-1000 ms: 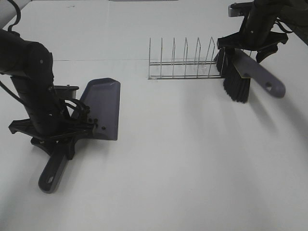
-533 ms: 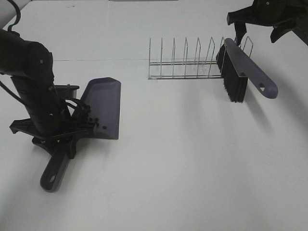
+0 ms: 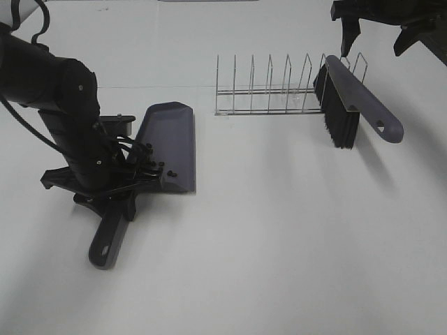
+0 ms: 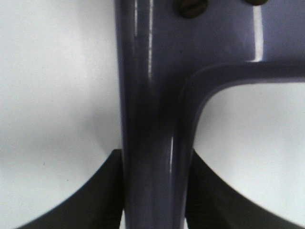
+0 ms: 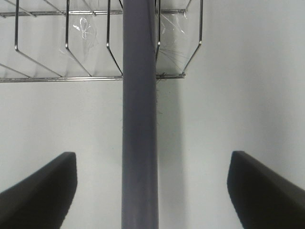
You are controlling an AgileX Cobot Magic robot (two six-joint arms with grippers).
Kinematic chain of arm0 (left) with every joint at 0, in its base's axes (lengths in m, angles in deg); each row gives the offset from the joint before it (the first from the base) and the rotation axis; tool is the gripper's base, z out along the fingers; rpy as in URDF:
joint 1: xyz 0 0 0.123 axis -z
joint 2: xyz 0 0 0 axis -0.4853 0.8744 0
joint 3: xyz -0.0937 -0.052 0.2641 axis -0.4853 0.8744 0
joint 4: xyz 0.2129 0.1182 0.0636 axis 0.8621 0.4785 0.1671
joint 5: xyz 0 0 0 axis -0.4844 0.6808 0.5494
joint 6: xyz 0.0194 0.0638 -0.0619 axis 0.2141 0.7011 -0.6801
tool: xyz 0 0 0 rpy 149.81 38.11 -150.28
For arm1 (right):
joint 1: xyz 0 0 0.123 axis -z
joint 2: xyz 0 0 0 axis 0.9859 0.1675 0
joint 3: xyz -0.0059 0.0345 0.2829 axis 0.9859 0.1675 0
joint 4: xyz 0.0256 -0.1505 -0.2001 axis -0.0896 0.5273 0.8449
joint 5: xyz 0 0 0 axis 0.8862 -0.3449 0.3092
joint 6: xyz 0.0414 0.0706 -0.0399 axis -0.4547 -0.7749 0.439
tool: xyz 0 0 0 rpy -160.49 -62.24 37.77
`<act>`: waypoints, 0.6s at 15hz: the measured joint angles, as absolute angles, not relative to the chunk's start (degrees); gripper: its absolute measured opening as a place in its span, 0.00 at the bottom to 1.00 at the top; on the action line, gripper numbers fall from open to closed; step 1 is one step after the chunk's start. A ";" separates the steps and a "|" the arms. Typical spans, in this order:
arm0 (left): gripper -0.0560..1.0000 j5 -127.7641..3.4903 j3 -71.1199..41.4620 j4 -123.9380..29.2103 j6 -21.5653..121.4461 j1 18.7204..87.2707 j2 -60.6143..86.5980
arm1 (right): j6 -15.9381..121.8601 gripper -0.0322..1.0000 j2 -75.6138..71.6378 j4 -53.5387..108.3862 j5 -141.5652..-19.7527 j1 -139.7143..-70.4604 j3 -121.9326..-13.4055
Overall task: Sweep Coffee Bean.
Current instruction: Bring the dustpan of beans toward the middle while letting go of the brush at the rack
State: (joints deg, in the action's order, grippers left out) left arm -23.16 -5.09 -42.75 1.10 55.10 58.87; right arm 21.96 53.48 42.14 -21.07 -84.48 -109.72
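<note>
- Left claw clamps one dustpan's handle; several coffee beans show on it.
- Right claw gapes above one brush against one rack.

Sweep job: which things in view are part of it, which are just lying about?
Job: dustpan, in the left gripper; beans, a few in the dustpan; brush, under the open right gripper.
Lying about: wire rack, with the brush leaning on it.
</note>
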 joint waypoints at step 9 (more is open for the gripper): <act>0.68 -16.06 -8.87 -44.35 1.10 55.10 58.92 | 22.08 0.74 51.18 42.08 -20.04 -84.48 -109.72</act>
State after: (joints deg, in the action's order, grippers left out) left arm -16.06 -8.87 -44.35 1.10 55.10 58.92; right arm 22.08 51.18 42.08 -20.04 -84.48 -109.72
